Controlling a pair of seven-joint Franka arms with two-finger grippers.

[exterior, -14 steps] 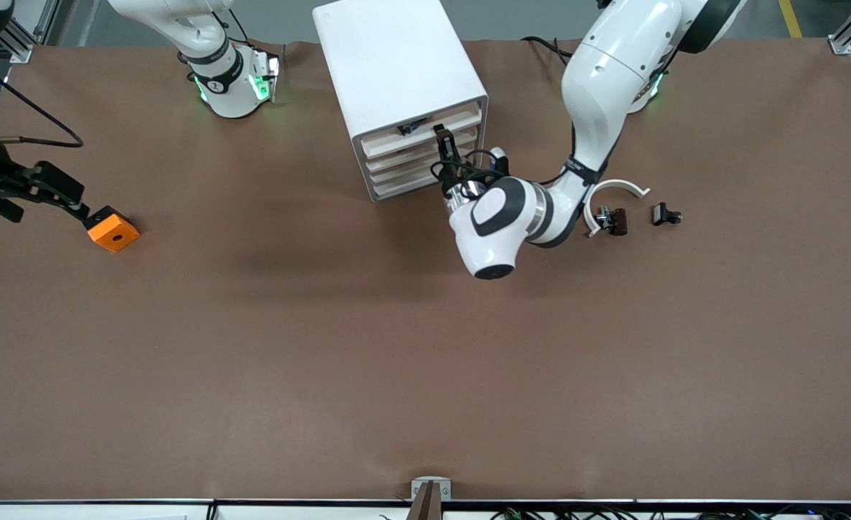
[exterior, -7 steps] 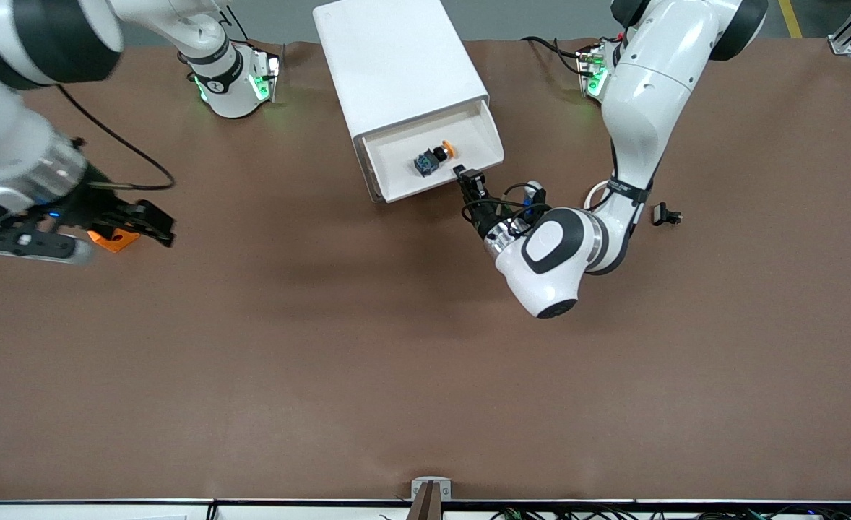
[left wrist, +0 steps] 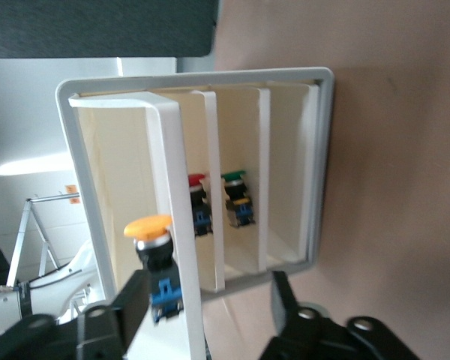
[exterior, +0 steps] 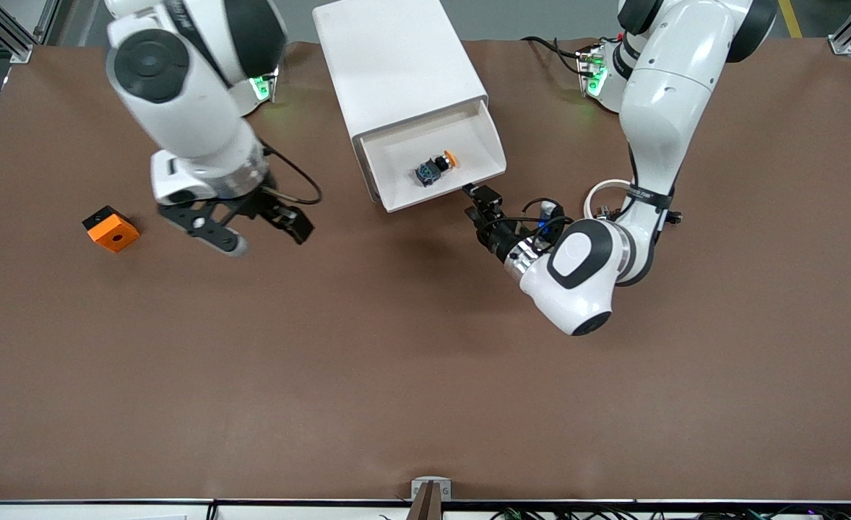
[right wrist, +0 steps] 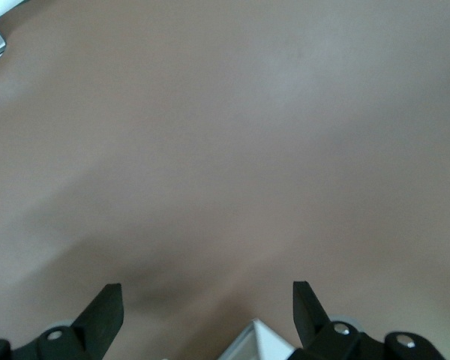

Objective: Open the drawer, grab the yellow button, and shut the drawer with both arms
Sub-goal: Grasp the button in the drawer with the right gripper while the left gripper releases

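The white cabinet (exterior: 396,65) stands at the robots' edge of the table. Its top drawer (exterior: 483,148) is pulled out. The button (exterior: 436,165), with orange cap and blue base, lies in it. My left gripper (exterior: 477,198) is open, just off the drawer's front corner. In the left wrist view the drawer's front (left wrist: 172,195) runs between the fingers (left wrist: 285,294) of the left gripper (left wrist: 208,298), and the button (left wrist: 154,255) shows inside. My right gripper (exterior: 265,238) is open and empty over the table, between the orange block and the cabinet. It shows open in its own view (right wrist: 206,306).
An orange square block (exterior: 111,229) lies toward the right arm's end. A white curved ring (exterior: 608,188) and small dark clips (exterior: 602,211) lie beside the left arm, partly hidden. Red (left wrist: 198,182) and green (left wrist: 233,178) buttons show in lower drawers.
My left gripper has pulled the top drawer out, baring the button. My right arm has swung from the orange block toward the cabinet.
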